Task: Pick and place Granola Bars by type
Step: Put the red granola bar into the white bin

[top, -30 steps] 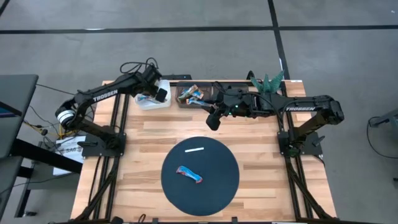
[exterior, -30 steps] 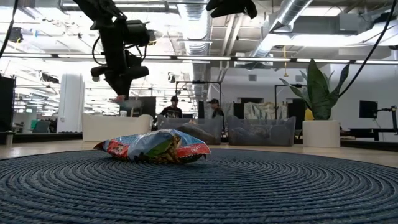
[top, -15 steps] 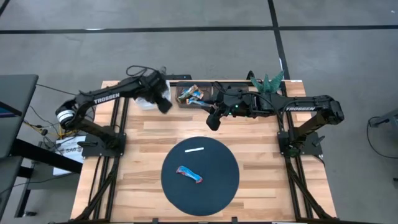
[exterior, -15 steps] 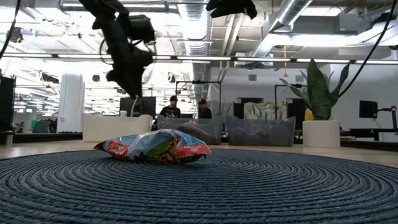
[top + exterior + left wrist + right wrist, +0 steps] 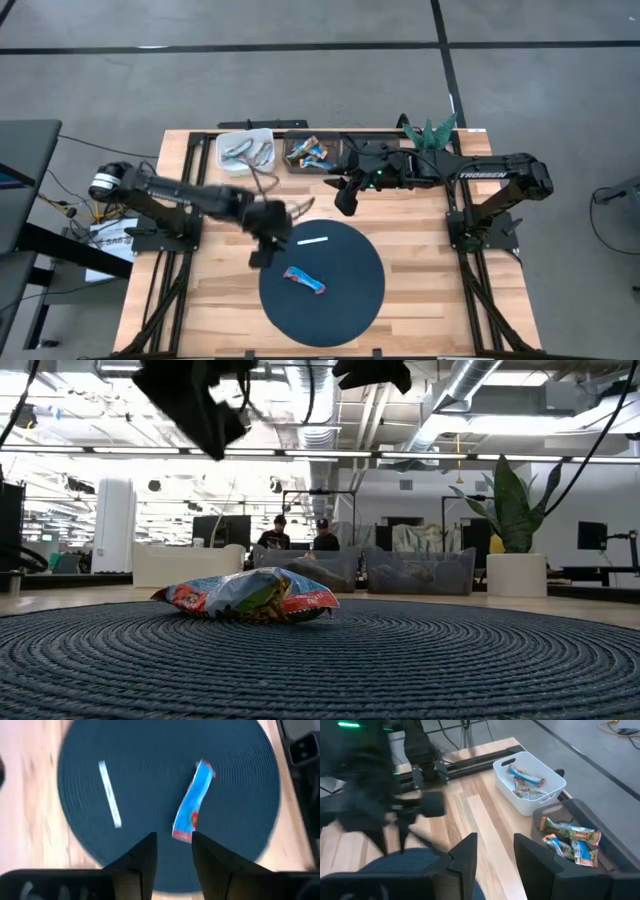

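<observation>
One blue granola bar with red ends point(image 5: 304, 281) point(image 5: 194, 810) point(image 5: 250, 597) lies flat on the round dark blue mat point(image 5: 350, 300). More bars lie in the white bin point(image 5: 245, 150) point(image 5: 530, 780) and in the brown bin point(image 5: 308, 152) point(image 5: 570, 840) at the table's far edge. My left gripper point(image 5: 260, 250) point(image 5: 172, 855) is open, in the air over the mat's left edge, with the blue bar just ahead of its fingers. My right gripper point(image 5: 343, 200) point(image 5: 492, 855) is open and empty, hovering just near of the brown bin.
A thin white strip point(image 5: 312, 240) point(image 5: 110, 795) lies on the far part of the mat. A green plant point(image 5: 430, 130) stands at the table's far right. Bare wood lies around the mat point(image 5: 420, 230). People stand in the room beyond the table point(image 5: 300, 535).
My left arm has swung from over the white bin at the far edge toward the near side and rightward, and it now reaches over the mat's left edge. The blue bar has stayed in place on the mat.
</observation>
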Available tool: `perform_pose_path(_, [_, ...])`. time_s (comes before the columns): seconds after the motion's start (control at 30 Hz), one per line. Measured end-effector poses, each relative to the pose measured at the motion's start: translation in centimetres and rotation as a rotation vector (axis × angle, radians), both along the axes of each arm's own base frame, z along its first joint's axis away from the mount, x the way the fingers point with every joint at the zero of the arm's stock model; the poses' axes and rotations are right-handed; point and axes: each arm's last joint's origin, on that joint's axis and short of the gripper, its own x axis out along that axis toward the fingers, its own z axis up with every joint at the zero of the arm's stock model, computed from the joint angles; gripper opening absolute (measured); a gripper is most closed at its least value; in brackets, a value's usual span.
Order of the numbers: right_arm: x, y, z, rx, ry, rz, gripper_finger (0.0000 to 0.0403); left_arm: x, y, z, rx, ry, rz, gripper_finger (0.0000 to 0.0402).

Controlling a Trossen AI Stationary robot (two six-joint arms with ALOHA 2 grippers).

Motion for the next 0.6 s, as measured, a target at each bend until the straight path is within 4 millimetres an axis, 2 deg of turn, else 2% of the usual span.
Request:
perform_pose_path(0.1, [-0.1,0.0,-0.1,0.000,0.010,0.000,0.0120,0.2,-2.5,0.4,0.074,-0.079,0.008,0.0116])
perform_pose_path(0.23, [-0.1,0.0,-0.1,0.001,0.011,0.001,0.0120,0.5,-4.4,0.2,0.041,-0.106,0.050,0.0135])
perform_pose_path(0.47, [-0.1,0.1,-0.1,0.011,0.016,0.017,0.0120,2.9,-7.7,-4.3,-0.039,-0.012,-0.053,0.0188])
perform_pose_path(0.6, [-0.1,0.2,-0.2,0.022,0.018,0.023,0.0120,3.6,-8.5,-6.4,-0.023,0.028,-0.082,0.0202])
